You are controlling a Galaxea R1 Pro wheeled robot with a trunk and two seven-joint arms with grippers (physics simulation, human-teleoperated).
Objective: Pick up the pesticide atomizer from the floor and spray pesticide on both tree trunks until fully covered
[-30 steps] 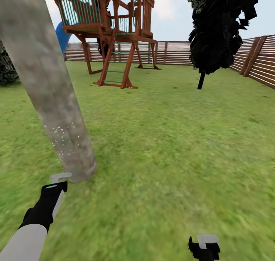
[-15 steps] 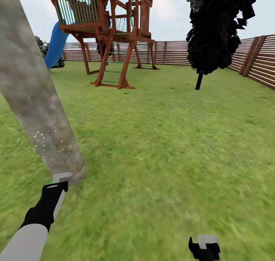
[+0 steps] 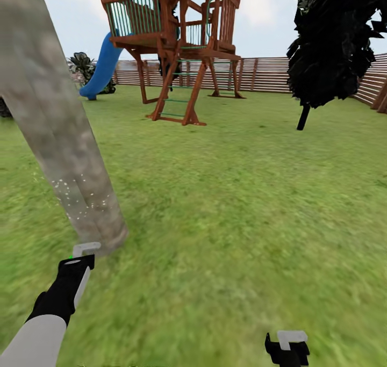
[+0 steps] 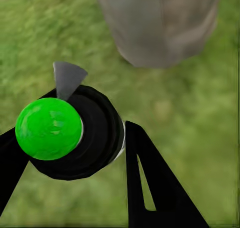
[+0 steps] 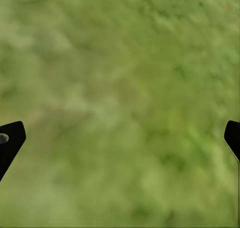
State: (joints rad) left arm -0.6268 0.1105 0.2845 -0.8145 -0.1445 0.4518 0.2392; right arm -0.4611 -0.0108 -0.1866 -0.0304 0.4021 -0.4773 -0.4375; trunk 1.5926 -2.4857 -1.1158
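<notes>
A thick grey-tan tree trunk (image 3: 59, 130) leans across the left of the head view, with white pesticide specks (image 3: 75, 198) low on its bark. Just in front of its base, my left gripper (image 3: 75, 262) is shut on the pesticide atomizer (image 3: 86, 247). The left wrist view shows the atomizer (image 4: 48, 129) as a black body with a green cap and a grey nozzle pointing at the trunk base (image 4: 160, 22); my left gripper (image 4: 75, 163) has its black fingers on both sides of it. My right gripper (image 3: 287, 345) hangs low over the grass, its fingers (image 5: 10, 140) wide apart and holding nothing.
The grass floor (image 3: 242, 222) stretches ahead. A wooden play tower (image 3: 172, 44) with a blue slide (image 3: 102, 66) stands at the back. A black narrow tree (image 3: 333, 44) rises at the right, in front of the slatted fence (image 3: 269, 74).
The whole picture has shifted, so the camera has turned: play tower and black tree now sit further right. Both arms keep their places in the view, and the atomizer stays held.
</notes>
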